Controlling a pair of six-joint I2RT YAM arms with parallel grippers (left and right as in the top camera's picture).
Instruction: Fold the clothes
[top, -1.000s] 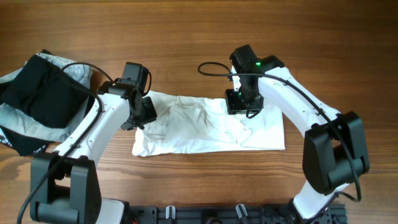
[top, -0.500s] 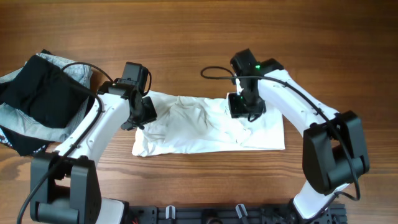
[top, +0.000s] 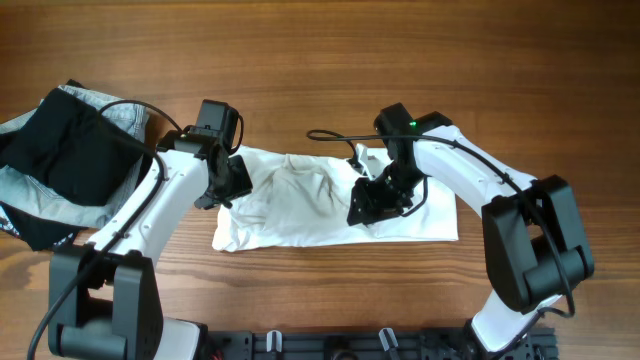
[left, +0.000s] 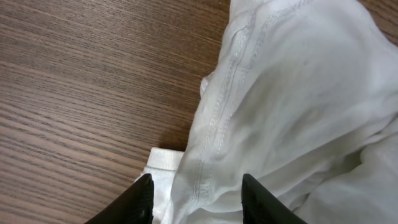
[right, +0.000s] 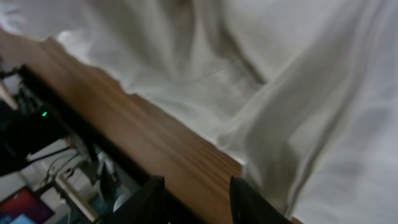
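The white shirt (top: 300, 205) lies wrinkled and stretched left to right across the middle of the table. My left gripper (top: 228, 182) sits over its left end. In the left wrist view the fingers (left: 196, 186) are open, with a stitched hem of the shirt (left: 298, 93) between them. My right gripper (top: 368, 205) is tilted over the shirt's middle right. In the blurred right wrist view its fingers (right: 196, 190) are open with bare wood between them, and the shirt (right: 280, 74) fills the upper part. The neck label does not show.
A black folded garment (top: 70, 155) lies on a pale grey-blue garment (top: 128, 115) at the far left edge, close to my left arm. A black cable (top: 335, 135) loops above the shirt by my right arm. Bare wood table (top: 300, 60) lies beyond.
My right gripper has swung from the shirt's back edge toward the front and left, tilting over the fabric. A small flap of the back edge now shows. My left arm has not moved.
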